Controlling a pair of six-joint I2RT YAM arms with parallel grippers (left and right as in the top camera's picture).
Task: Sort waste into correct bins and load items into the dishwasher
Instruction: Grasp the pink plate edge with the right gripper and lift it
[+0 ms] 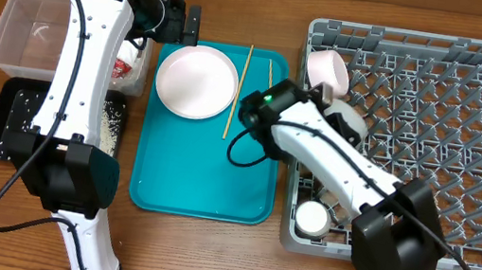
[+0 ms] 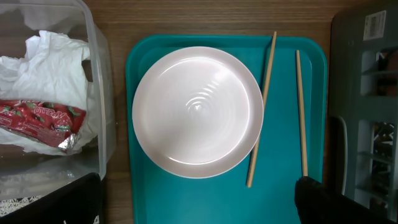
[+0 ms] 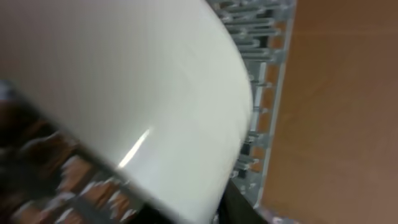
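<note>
Bright, even light from above across the table (image 1: 204, 254), only soft shadows under the arms. The left wrist view is crisp: faint ripples of reflection on the white plate (image 2: 196, 112), thin shadows beside the chopsticks (image 2: 262, 109). The right wrist view is all smear. A pale bowl (image 3: 124, 74) fills it, out of focus, with one streak of glare, and the rack (image 3: 267, 87) behind is blurred.

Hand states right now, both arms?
Left hand: open, empty.
Right hand: nearly closed, starting to open; a bowl fills its camera view.
</note>
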